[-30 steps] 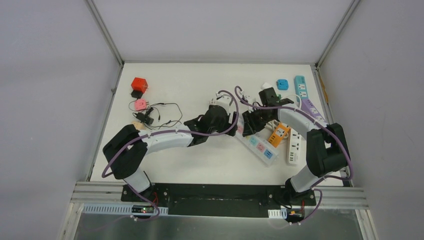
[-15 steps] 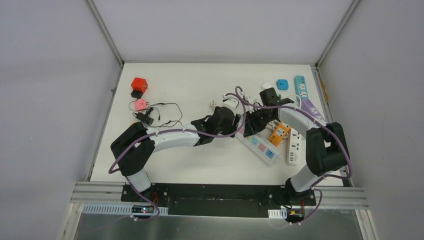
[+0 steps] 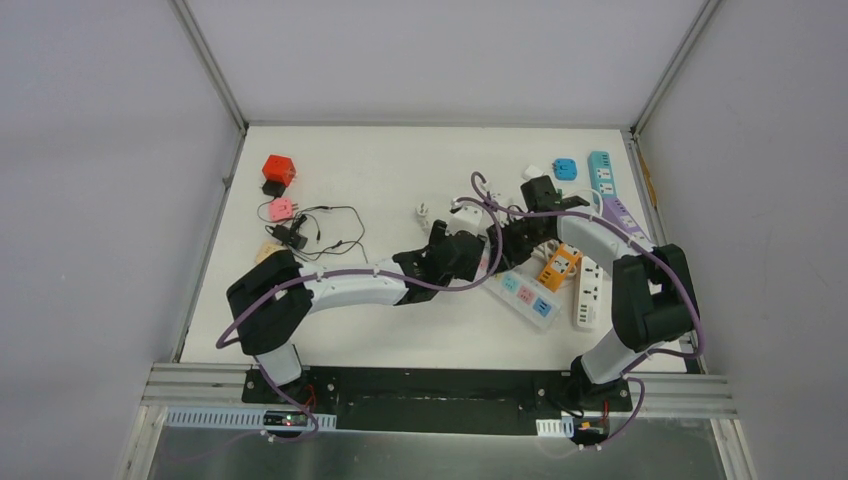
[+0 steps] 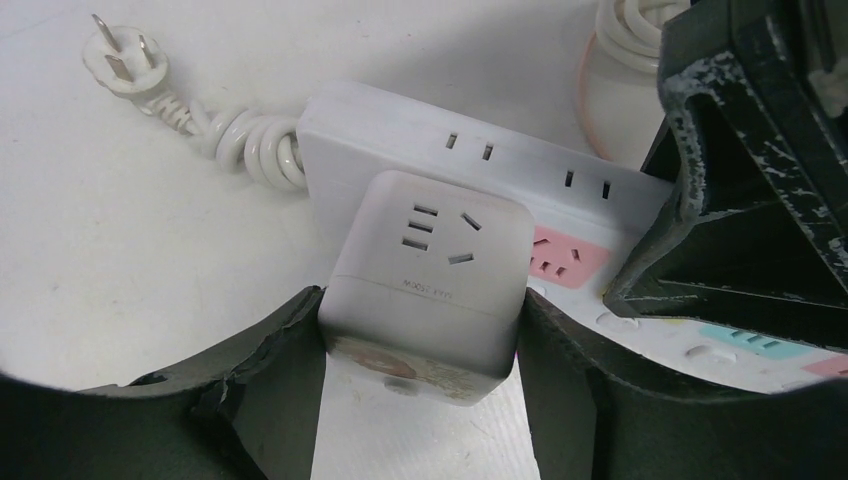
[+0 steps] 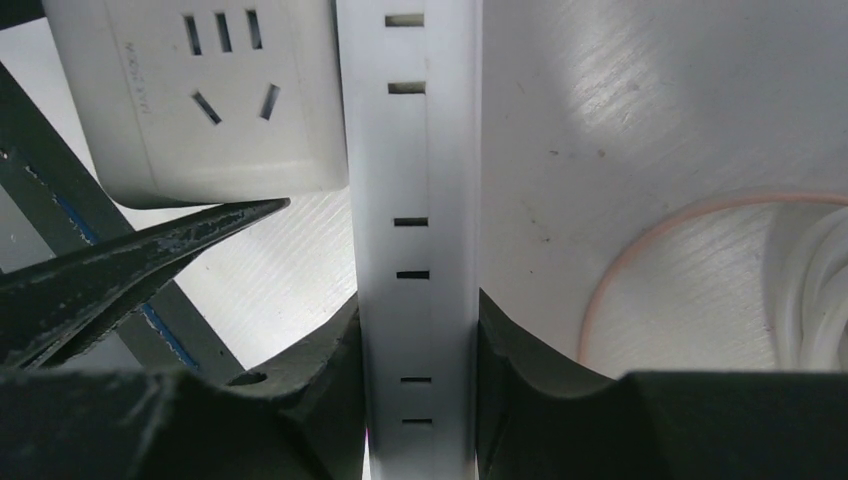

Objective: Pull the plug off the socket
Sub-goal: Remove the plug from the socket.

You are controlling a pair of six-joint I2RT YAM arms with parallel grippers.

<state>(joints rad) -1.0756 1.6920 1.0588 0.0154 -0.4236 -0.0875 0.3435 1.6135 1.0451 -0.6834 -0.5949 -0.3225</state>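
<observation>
A white cube adapter plug [image 4: 430, 270] sits plugged into a long white power strip [image 4: 520, 160] with pink and blue sockets. My left gripper [image 4: 420, 335] is shut on the cube, one finger pressed on each side. My right gripper [image 5: 415, 370] is shut across the narrow body of the power strip [image 5: 415, 150], right beside the cube [image 5: 210, 90]. In the top view the two grippers, left [image 3: 470, 255] and right [image 3: 512, 245], meet over the strip's far end [image 3: 525, 295]. The cube is hidden there.
The strip's coiled cord ends in a loose plug [image 4: 125, 65]. An orange strip [image 3: 556, 267], a white strip [image 3: 588, 293], a teal strip [image 3: 601, 172] and a blue adapter [image 3: 565, 168] lie right. A red cube [image 3: 278, 169], a pink adapter [image 3: 281, 209] and a black charger [image 3: 295, 237] lie left.
My left gripper has barely moved, staying against the power strip beside the right gripper. The right arm has stayed in place.
</observation>
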